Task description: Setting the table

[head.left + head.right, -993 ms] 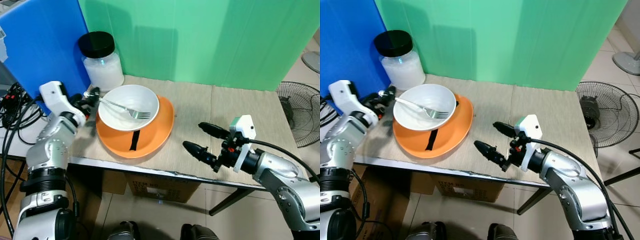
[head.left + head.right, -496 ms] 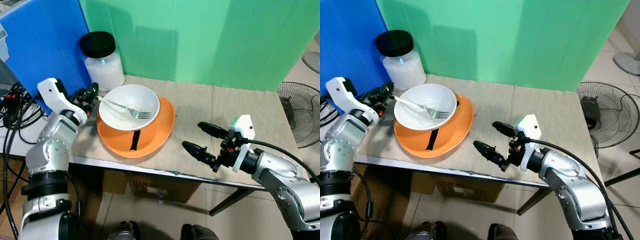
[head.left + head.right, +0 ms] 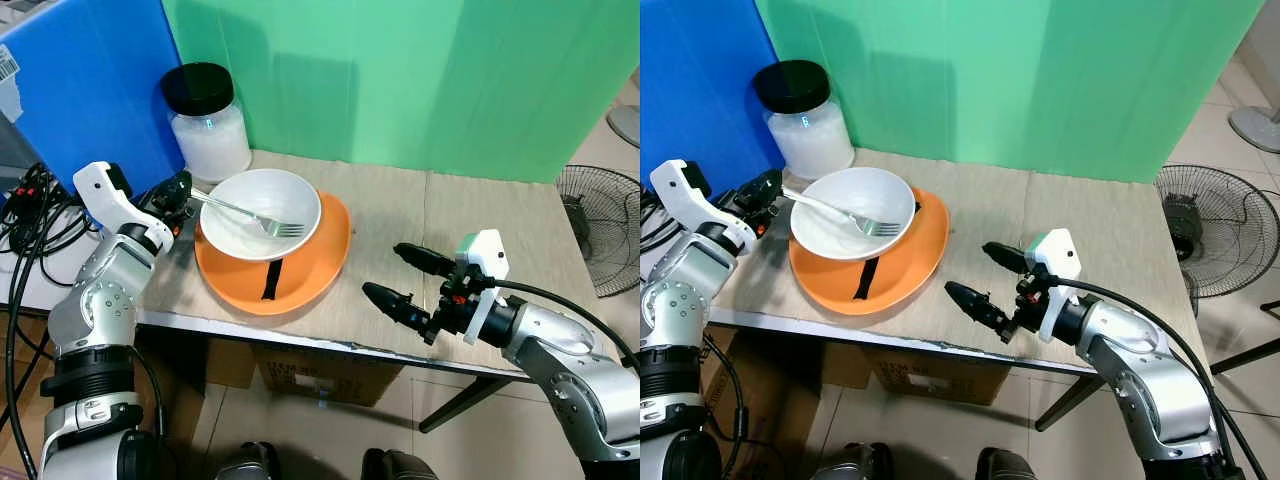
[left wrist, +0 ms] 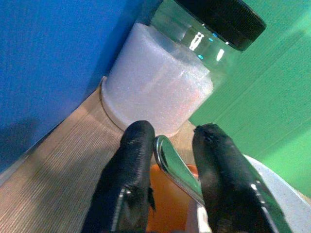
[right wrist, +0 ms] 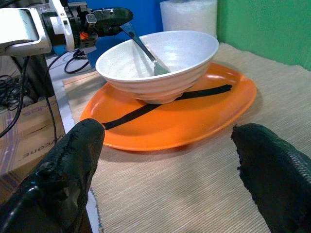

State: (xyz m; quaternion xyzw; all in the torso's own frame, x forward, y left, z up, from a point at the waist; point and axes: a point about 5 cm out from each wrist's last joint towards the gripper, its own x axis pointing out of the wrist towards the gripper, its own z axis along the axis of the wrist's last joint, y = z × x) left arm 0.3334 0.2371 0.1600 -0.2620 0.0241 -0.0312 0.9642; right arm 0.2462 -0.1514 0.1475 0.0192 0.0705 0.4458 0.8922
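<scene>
A white bowl [image 3: 240,238] sits on an orange plate [image 3: 310,275] at the table's left. A silver fork [image 3: 252,215] lies in the bowl, tines down, its handle sticking out over the left rim. My left gripper [image 3: 178,190] is at the tip of that handle. In the left wrist view its fingers [image 4: 138,160] stand on either side of the handle [image 4: 167,158], closed. My right gripper [image 3: 383,270] hovers open over bare table to the right of the plate, pointing at it, holding nothing.
A glass jar [image 3: 208,125] of white grains with a black lid stands behind the bowl against a blue board [image 3: 90,90] and a green backdrop [image 3: 420,80]. Cables [image 3: 30,215] hang at the left, a fan [image 3: 600,225] stands on the floor at the right, and a cardboard box [image 3: 300,375] sits under the table [image 3: 480,210].
My left arm has risen a little and closed its gripper at the fork's handle. The fork's handle end has tipped up with it; the bowl and plate stay put. The right arm has barely moved.
</scene>
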